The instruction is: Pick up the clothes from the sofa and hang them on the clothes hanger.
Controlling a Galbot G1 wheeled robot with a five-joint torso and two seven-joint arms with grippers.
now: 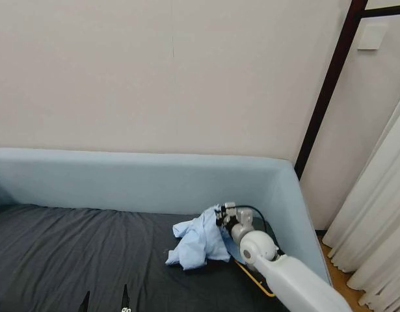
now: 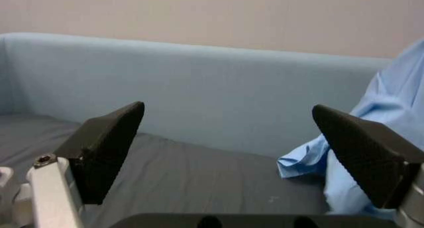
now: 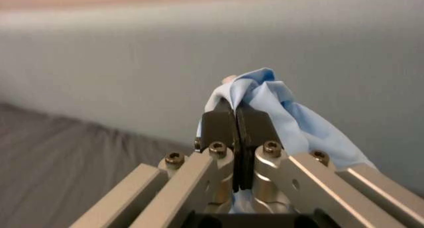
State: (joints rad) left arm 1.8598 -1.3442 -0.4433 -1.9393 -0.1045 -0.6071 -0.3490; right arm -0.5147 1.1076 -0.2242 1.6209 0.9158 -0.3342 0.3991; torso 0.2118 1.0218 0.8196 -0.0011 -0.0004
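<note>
1 blue garment [image 1: 198, 244] on the sofa [image 1: 121, 182], pinched by right pincer [image 3: 235, 113]; left pincer [image 2: 229, 111] spread.

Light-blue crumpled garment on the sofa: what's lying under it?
The light-blue crumpled garment rests on the dark grey fabric sofa seat, its top pinched by the shut right gripper. Anything directly beneath its folds is covered and cannot be seen.

Light-blue garment [image 1: 198, 242], crumpled and bunched, sits at right end of sofa [image 1: 141, 182], close to pale-blue backrest. Top fold pinched tight in right pincer [image 1: 220, 216], held raised. Lower folds spill loose onto dark-grey seat cushion.
</note>
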